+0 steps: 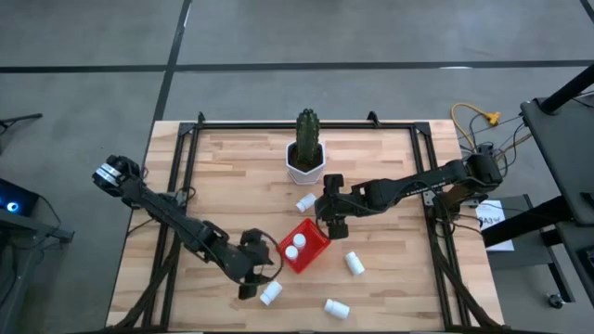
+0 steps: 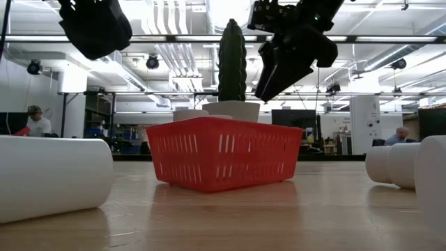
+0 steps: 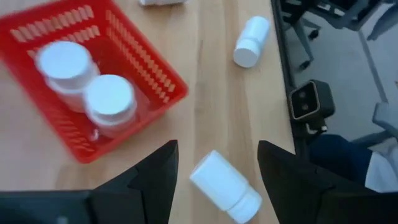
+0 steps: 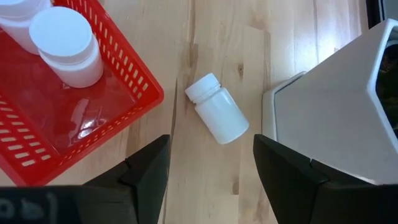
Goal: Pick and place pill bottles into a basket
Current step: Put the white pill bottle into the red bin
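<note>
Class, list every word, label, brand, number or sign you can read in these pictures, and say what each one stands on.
None can be read.
The pill bottles, the red basket and the cactus pot show no print.
A white tag beside the table's right edge carries dark marks, too small to read.
Pale marks at the edge of the right wrist view are too blurred to read.

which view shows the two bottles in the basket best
The left wrist view: both bottles stand upright in the basket. The right wrist view crops one, the high view shows them tiny, and the low view shows only their tops.
</note>
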`<state>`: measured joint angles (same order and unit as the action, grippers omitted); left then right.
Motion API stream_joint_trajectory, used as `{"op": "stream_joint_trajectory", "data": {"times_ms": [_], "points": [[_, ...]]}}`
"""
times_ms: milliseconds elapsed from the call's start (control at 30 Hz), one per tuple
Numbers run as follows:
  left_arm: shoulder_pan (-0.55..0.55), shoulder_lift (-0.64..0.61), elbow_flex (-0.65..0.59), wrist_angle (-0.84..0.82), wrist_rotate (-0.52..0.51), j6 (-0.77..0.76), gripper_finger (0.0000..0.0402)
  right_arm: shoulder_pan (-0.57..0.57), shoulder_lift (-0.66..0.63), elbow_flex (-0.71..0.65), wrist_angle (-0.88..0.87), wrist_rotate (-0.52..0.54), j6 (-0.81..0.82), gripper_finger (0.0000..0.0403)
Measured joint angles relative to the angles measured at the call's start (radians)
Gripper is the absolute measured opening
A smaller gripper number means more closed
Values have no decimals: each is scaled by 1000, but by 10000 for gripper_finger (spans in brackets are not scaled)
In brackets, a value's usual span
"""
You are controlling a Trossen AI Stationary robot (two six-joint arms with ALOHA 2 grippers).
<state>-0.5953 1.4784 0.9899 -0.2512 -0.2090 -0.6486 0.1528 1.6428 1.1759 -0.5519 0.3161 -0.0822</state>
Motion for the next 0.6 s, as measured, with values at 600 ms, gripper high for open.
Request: {"op": "stream_joint_trajectory", "data": {"times_ms": [600], "points": [[-24, 135, 178, -284, -28, -244, 202, 0, -18, 9, -20, 0, -51, 219]]}}
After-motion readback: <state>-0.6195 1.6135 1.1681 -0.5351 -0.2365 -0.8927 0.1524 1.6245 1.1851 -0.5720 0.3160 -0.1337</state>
